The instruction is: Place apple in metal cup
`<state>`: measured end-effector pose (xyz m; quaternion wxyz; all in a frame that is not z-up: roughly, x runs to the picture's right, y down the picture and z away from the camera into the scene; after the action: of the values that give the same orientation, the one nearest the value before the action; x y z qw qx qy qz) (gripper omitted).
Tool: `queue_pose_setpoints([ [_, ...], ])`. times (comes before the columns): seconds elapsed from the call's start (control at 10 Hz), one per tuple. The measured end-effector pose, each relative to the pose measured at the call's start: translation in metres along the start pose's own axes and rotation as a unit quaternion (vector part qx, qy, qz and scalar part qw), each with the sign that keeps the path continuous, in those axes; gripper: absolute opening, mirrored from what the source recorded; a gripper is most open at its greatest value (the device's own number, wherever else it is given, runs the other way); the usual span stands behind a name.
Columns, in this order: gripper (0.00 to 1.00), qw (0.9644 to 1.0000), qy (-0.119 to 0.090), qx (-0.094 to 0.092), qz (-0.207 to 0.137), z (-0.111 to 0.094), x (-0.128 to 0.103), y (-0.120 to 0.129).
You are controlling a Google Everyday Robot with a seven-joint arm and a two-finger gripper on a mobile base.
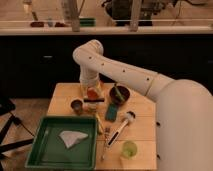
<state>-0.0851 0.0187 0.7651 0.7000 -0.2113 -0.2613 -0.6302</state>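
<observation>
My gripper (pixel 92 96) hangs from the white arm over the back middle of the wooden table (pixel 142 127). It looks shut on the apple (pixel 92 93), a small red-orange round fruit seen between the fingers well above the table. The metal cup (pixel 76 106), a small dark cylinder, stands upright on the table just left of and slightly nearer than the gripper, apart from it. A pale bowl-like thing (pixel 91 106) sits right under the gripper, partly hidden.
A dark red bowl (pixel 119 94) with something green in it stands right of the gripper. A green tray (pixel 45 150) holding a white cloth (pixel 70 138) fills the front left. A teal packet (pixel 111 112), a long-handled brush (pixel 121 129) and a pale green round thing (pixel 129 148) lie front right.
</observation>
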Motion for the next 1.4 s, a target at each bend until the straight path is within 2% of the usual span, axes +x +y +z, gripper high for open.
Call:
queue_pose_setpoints([
  [0.4,0.04,0.9999,-0.002,0.0,-0.012,0.013,0.005,-0.036],
  [0.9,0.04,0.9996,-0.004,-0.028,-0.005,0.029,-0.001,-0.092],
  [1.4,0.04,0.9986,0.012,-0.046,0.024,0.043,-0.02,-0.116],
])
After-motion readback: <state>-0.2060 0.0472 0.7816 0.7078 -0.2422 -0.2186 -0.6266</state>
